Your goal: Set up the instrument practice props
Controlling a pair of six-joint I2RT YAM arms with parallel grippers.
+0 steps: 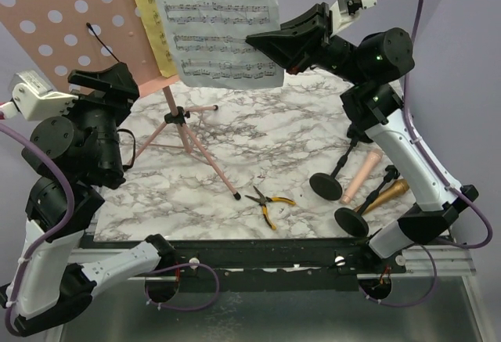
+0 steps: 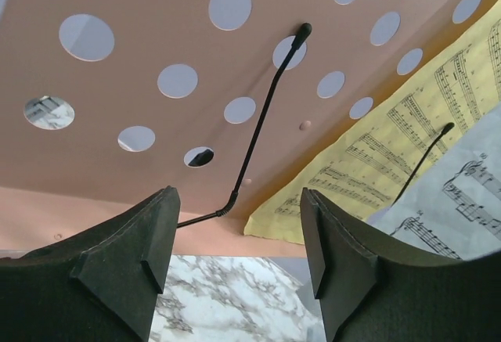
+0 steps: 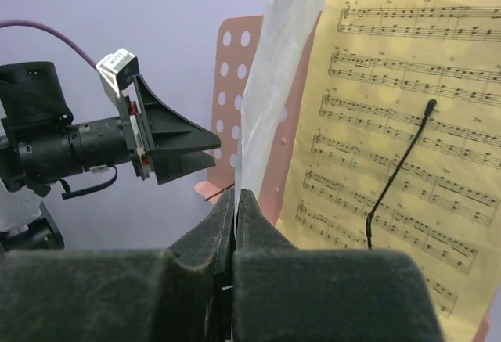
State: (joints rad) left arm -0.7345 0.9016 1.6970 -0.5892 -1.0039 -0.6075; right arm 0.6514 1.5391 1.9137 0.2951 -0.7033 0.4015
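The pink music rack point(image 1: 70, 21) stands on its tripod at the back left, its perforated desk point(image 2: 156, 37) carrying a yellow page point(image 1: 149, 13), with a white page point(image 1: 219, 25) held in front of it. My right gripper point(image 1: 262, 45) is shut on the white page's right edge point(image 3: 286, 68), the sheet pinched between its jaws point(image 3: 236, 201). My left gripper point(image 1: 117, 80) hangs just under the desk's lower lip, open point(image 2: 235, 240), nothing between its fingers. A pink microphone point(image 1: 362, 176), a gold microphone point(image 1: 387, 195) and two black round-based holders point(image 1: 325, 184) point(image 1: 351, 221) lie at the right.
Yellow-handled pliers point(image 1: 268, 201) lie near the table's front edge, beside a tripod foot point(image 1: 237, 196). Thin black wire page holders point(image 2: 258, 123) point(image 3: 399, 170) reach up across the desk. The marble tabletop point(image 1: 258, 138) spreads between the tripod and the microphones.
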